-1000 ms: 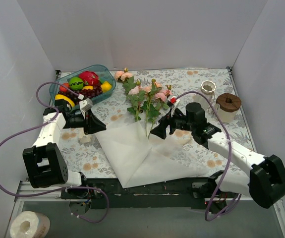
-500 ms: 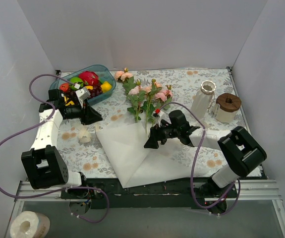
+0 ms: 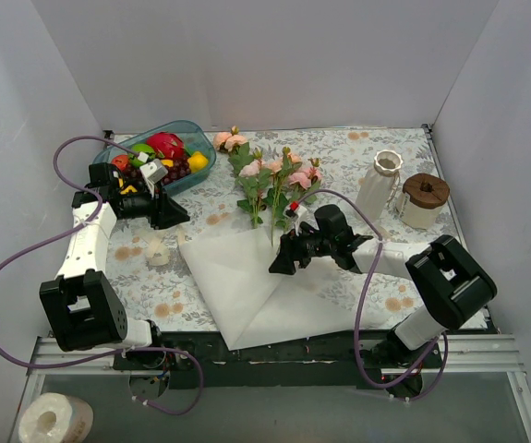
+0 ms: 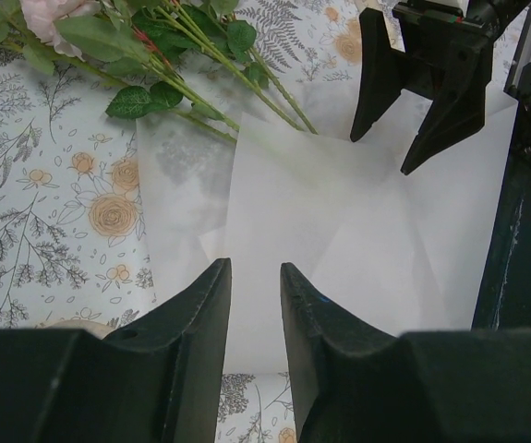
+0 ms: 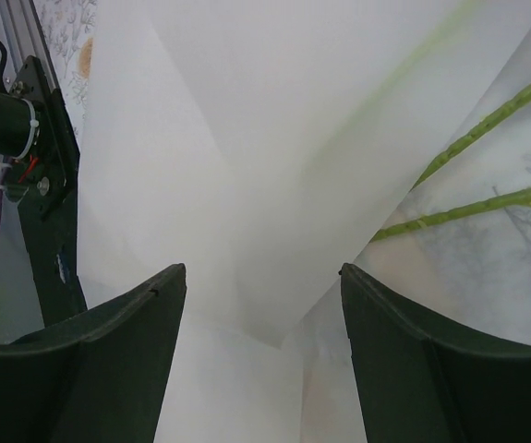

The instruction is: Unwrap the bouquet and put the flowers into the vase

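The bouquet is still partly wrapped: a flap of its white paper is folded over the stems, and the flowers, pink and peach roses with green leaves, lie behind it with their stems running in under the paper's folded flap. The white ribbed vase stands upright at the back right. My right gripper hovers open over the paper's middle, near the green stems, with nothing between its fingers. My left gripper is at the paper's left corner, open by a narrow gap and empty.
A teal basket of toy fruit sits at the back left, close behind the left arm. A clear jar with a brown lid stands right of the vase. A small cream ribbon piece lies left of the paper. The table's near edge is a black rail.
The right arm has folded and swung its gripper left and down over the paper, jaws narrowing a little. The left gripper has drawn back towards the basket.
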Robot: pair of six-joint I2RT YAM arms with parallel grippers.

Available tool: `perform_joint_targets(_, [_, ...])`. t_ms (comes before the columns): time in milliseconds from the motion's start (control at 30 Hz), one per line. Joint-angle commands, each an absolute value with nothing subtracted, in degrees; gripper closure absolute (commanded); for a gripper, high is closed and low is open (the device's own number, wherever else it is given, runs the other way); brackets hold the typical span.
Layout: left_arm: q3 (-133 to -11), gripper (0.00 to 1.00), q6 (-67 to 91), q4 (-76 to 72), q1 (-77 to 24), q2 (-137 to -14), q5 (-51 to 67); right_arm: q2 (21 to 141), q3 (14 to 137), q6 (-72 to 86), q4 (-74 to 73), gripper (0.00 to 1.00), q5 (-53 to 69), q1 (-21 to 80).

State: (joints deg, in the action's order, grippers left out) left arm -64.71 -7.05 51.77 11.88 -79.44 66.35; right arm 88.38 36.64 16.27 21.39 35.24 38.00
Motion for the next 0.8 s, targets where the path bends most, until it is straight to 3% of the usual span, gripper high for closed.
perform_joint_targets(0, [-66.2,0.71,-6.9,50.9,12.1,-77.7,66.3,89.6,38.8,14.2,21.9,0.25,33.8,38.3])
perform_joint_targets(233, [-65.8,0.71,-6.5,50.2,12.1,-77.9,66.3,90.8,41.0,12.7,19.3,0.24,32.4,38.2])
perform_joint_targets(400, [-65.7,0.71,-6.3,50.0,12.1,-77.9,66.4,91.8,40.4,15.6,23.3,0.32,34.9,38.3])
perform_joint_targets(600, [-65.7,0.71,-6.9,49.9,12.1,-77.6,66.1,92.8,40.7,17.1,24.3,0.48,36.9,38.7])
perform_joint_targets(767, [-66.4,0.71,-6.2,49.3,12.1,-77.9,66.6,92.1,42.0,19.2,25.5,0.74,38.1,39.2])
